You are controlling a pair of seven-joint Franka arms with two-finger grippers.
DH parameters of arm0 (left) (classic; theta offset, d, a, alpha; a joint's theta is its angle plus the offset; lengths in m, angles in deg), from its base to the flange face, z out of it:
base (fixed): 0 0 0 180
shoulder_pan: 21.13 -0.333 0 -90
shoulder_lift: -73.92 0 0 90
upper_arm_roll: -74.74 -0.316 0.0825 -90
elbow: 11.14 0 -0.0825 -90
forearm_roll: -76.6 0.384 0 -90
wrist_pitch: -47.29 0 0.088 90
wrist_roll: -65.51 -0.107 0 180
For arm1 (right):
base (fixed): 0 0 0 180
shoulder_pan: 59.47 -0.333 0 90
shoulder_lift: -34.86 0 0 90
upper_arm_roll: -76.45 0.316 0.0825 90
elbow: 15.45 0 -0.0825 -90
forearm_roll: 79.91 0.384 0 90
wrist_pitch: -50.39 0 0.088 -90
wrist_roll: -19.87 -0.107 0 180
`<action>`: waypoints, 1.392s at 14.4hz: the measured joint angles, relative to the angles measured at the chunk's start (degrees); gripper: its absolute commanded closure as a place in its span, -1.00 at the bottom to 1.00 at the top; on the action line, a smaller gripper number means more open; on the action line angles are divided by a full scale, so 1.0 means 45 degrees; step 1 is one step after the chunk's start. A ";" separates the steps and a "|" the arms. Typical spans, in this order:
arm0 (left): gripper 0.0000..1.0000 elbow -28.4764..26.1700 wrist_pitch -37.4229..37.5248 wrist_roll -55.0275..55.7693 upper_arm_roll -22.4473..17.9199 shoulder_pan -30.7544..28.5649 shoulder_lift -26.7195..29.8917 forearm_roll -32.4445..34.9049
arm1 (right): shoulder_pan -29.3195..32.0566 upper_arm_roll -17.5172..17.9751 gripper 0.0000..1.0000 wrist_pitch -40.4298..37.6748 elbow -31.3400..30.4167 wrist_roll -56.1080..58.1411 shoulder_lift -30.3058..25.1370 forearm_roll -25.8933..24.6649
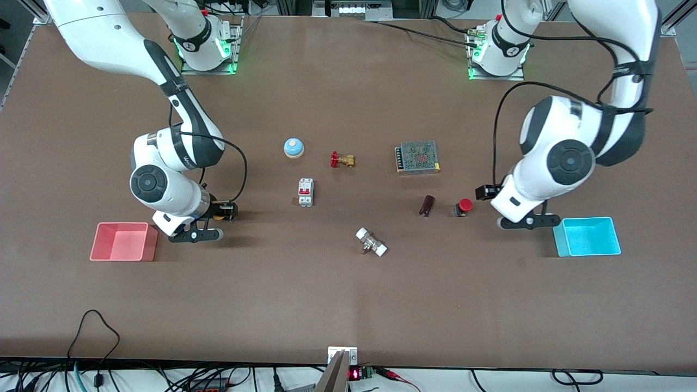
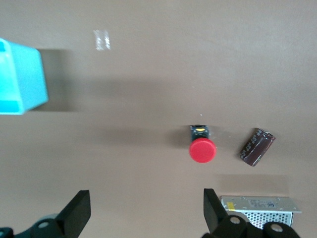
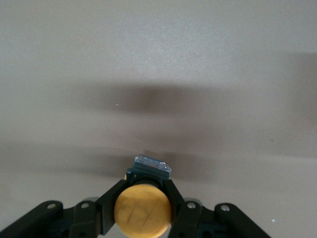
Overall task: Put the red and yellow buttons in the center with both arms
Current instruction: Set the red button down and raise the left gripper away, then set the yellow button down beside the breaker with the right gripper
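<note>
Gripping the yellow button (image 3: 143, 209), right hand (image 3: 143, 201) apparently aloft; left hand (image 2: 143, 213) spread near red button (image 2: 202, 149).

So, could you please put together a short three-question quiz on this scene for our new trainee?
1. True or false: the right claw is shut on the yellow button.
2. Which item lies closest to the red button? A) blue bell B) dark cylinder C) pink bin
3. Fill in: the left claw is open over the table, between the red button and the ____ bin.

Key:
1. True; its fingers grip the button's black body.
2. B; it lies just beside the button, toward the table's middle.
3. Cyan; the cyan bin sits at the left arm's end of the table.
</note>
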 measured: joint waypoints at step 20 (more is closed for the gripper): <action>-1.00 -0.0540 0.2482 -0.4263 -0.0056 -0.2288 0.5060 -0.0074 | -0.0160 0.0000 -1.00 0.0992 -0.0456 -0.0023 0.0438 -0.0055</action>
